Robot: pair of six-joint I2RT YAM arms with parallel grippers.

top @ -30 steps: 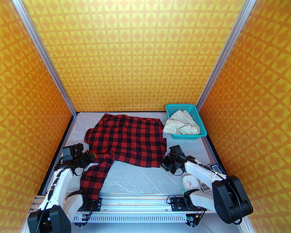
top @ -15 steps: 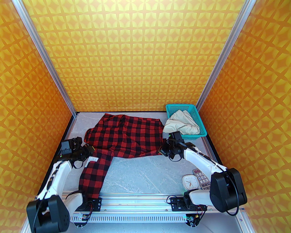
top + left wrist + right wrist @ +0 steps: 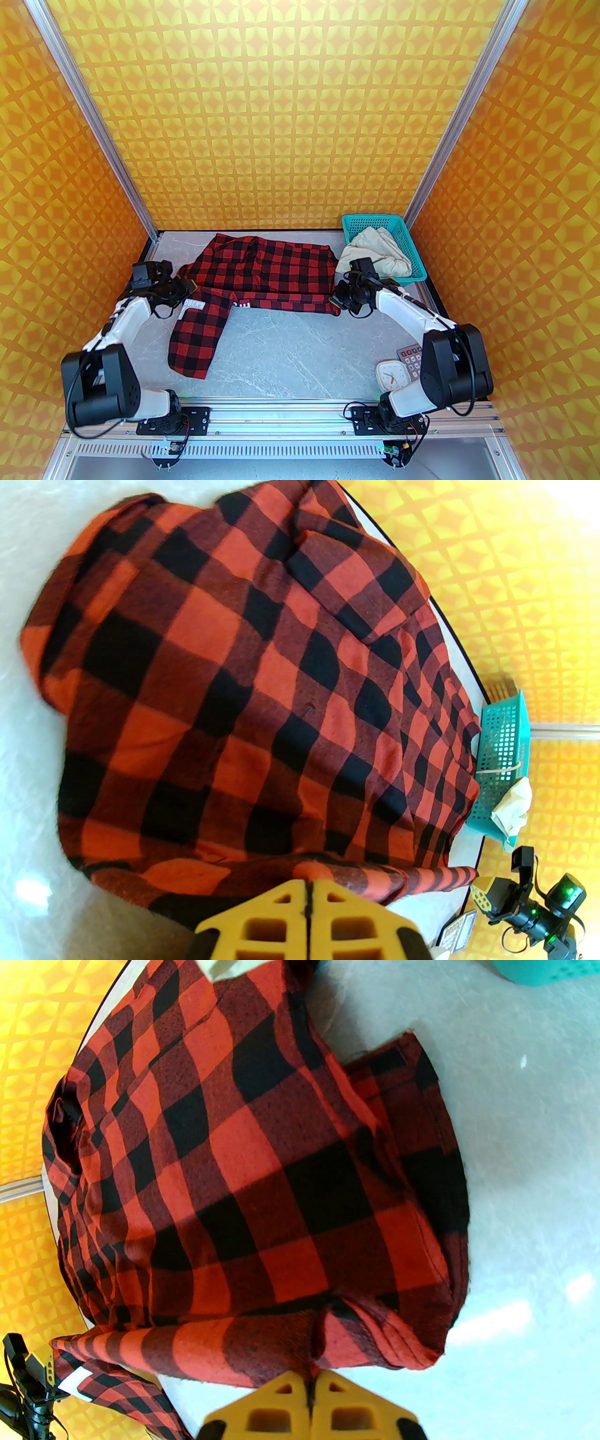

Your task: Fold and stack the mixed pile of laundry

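Observation:
The red-and-black checked shirt (image 3: 267,272) lies across the back of the table, its near hem doubled over towards the rear. White patches show along the fold. My left gripper (image 3: 189,284) is shut on the shirt's left edge, and in the left wrist view its yellow fingers (image 3: 328,916) pinch the checked cloth (image 3: 234,705). On the right, my other gripper (image 3: 335,300) is shut on the shirt's right hem corner (image 3: 356,1335). One sleeve (image 3: 194,337) trails towards me. The cream trousers (image 3: 375,255) are bunched in the teal basket.
The teal mesh basket (image 3: 417,262) stands in the back right corner. A white clock (image 3: 391,375) and a calculator (image 3: 411,358) lie near the right arm's base. Orange patterned walls close in three sides. A metal rail (image 3: 281,412) runs along the near edge.
Both grippers have moved away from me towards the back, carrying the shirt's near hem over its body. The sleeve has been dragged along, and the white patches have come into sight.

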